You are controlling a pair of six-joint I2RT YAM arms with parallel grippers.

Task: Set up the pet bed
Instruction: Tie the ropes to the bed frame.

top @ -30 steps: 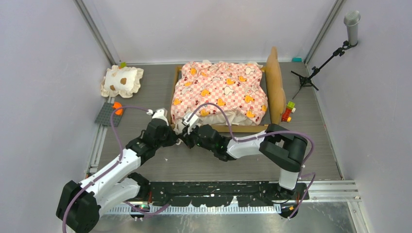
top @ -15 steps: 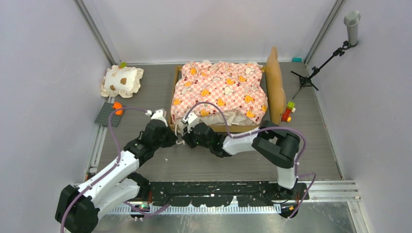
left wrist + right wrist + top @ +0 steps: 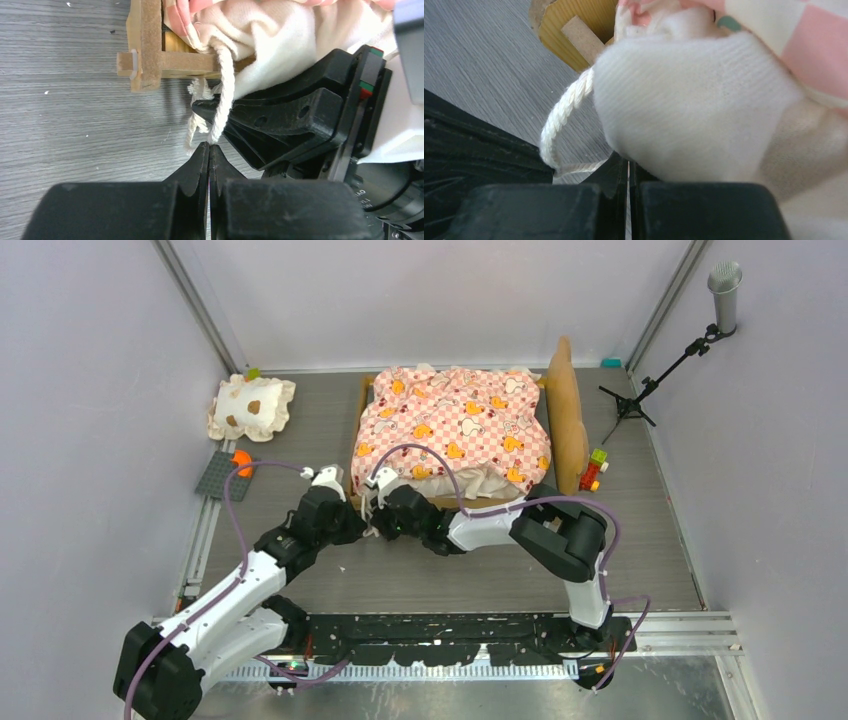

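pink checkered pet bed [image 3: 455,430]; left gripper [image 3: 209,147] and right gripper [image 3: 628,167] pinch its cord [image 3: 223,85].

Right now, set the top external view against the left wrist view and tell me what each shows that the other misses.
Only the top view shows the whole pet bed with its headboard, the pillow, the toy blocks and the microphone stand. Only the left wrist view shows the white cord hanging from the mattress's cream corner, its end pinched in the shut left gripper. Both show the bed's near corner and the right gripper beside it.
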